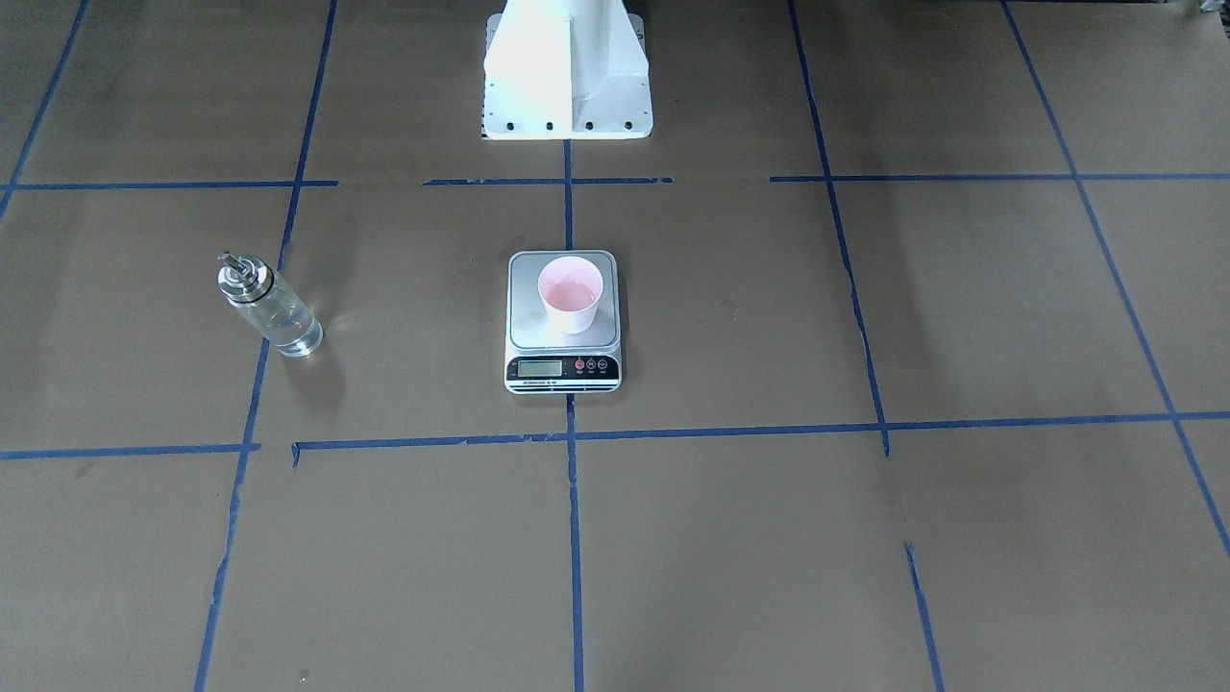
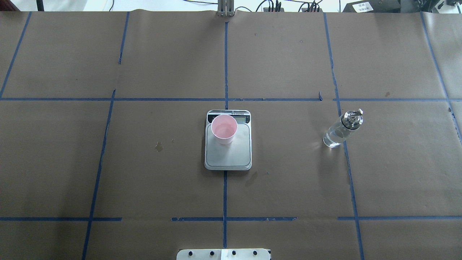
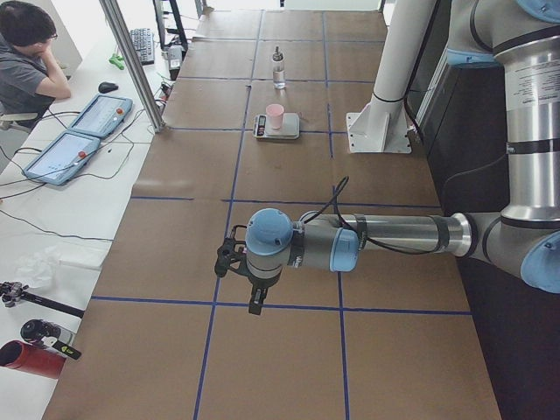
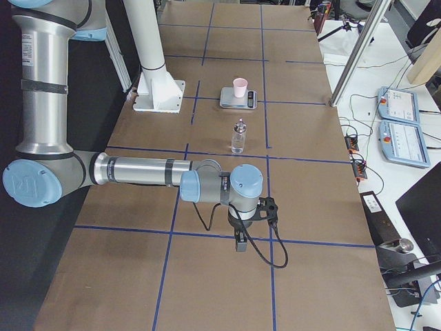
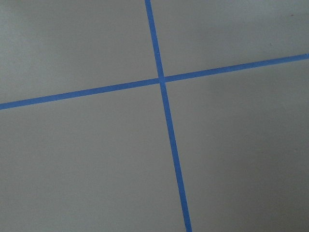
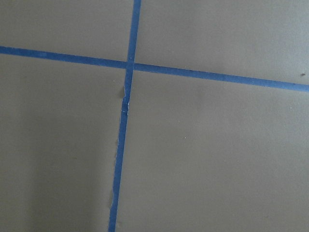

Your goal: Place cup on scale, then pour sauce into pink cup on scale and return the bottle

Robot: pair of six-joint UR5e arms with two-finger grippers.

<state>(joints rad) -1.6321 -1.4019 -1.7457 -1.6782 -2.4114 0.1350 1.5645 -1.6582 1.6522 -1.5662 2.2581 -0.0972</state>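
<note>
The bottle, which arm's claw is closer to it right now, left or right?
Right. The right claw hangs over the table at the bottle's end. The left claw is at the opposite end, with the scale between it and the bottle.

Bright, even light from above is recorded. The table (image 2: 72, 162) paper is seen matte, without glare. The white pedestal (image 1: 567, 67) behind the scale (image 1: 563, 327) is blown out in the front view. On the bottle (image 1: 269, 309), well aside of the scale, a cap glint and a faint soft shadow are noted. Wrist views are rendered soft, greyish and dimmer.
</note>
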